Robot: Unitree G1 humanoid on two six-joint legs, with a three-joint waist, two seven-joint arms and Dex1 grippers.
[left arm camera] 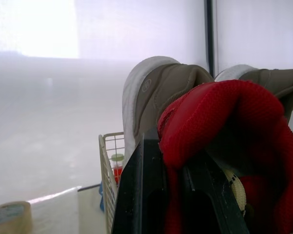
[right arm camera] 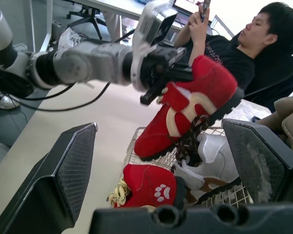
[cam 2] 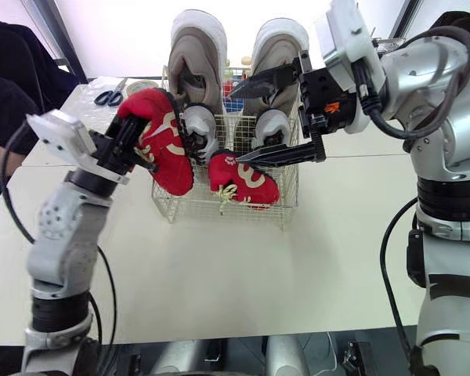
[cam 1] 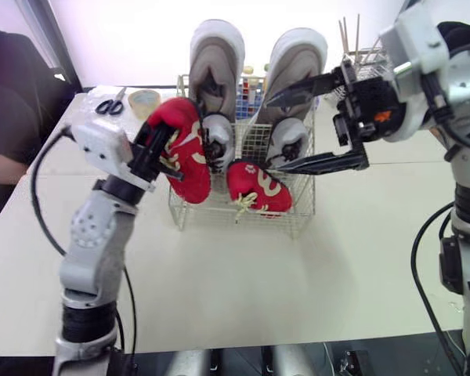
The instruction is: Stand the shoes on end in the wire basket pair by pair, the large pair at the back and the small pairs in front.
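a pale table [cam 1: 243, 266], with a person [cam 1: 16, 110] seated at its far left corner, carries a wire basket [cam 1: 301, 205]. the large beige pair [cam 1: 217, 63] stands on end at the back of it, and a small white pair [cam 1: 218, 137] stands upright just in front. the left gripper [cam 1: 163, 149] is clamped on a red shoe [cam 1: 184, 153], holding it tilted at the basket's left edge with its laces dangling. a second red shoe [cam 1: 258, 188] lies low at the basket's front. the right gripper [cam 1: 276, 133] hovers over the basket's right side, fingers spread wide and empty. a tape roll [cam 1: 144, 99] and scissors [cam 1: 110, 103] lie behind.
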